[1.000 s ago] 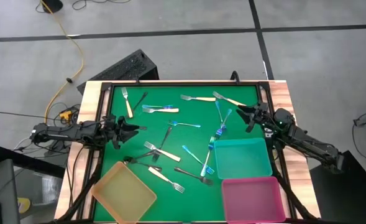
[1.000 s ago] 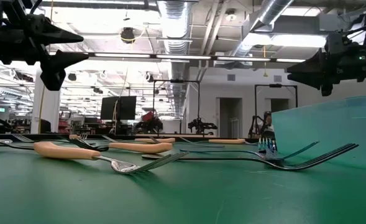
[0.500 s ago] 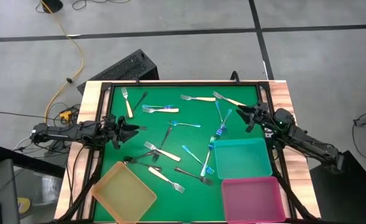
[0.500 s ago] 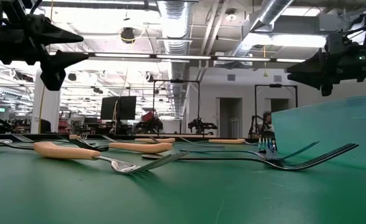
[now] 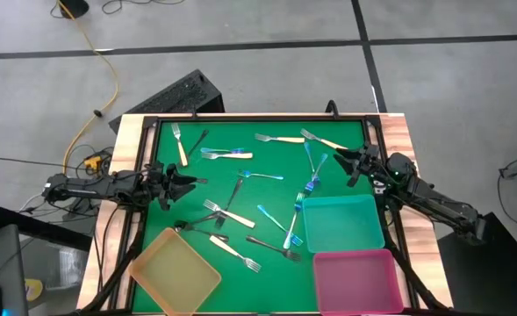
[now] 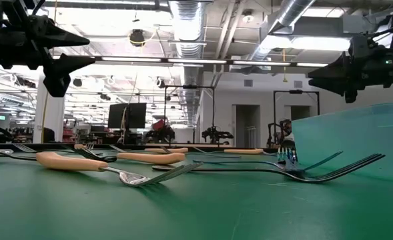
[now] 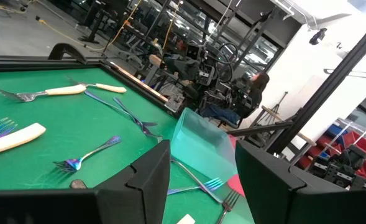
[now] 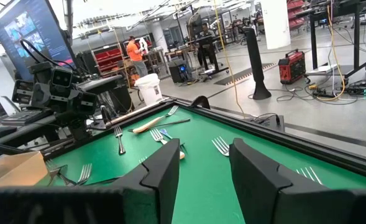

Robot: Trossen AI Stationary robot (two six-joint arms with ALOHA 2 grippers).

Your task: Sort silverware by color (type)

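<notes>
Because nothing has been sorted yet, the green felt tabletop (image 5: 267, 197) carries every fork loose, while three square plastic trays wait empty along its edges: yellow (image 5: 175, 270) at 7 o'clock, teal (image 5: 343, 221) at 3 o'clock and pink (image 5: 355, 277) at 4 o'clock, apparently one per fork kind. The left pincer (image 5: 188, 182) hovers at 9 o'clock, the right pincer (image 5: 344, 159) at 2 o'clock, both parted and holding nothing, probably poised to start. The cream-handled forks (image 5: 226, 214), iridescent blue forks (image 5: 293, 226) and dark-grey metal forks (image 5: 272, 247) lie mixed from 12 o'clock through centre.
</notes>
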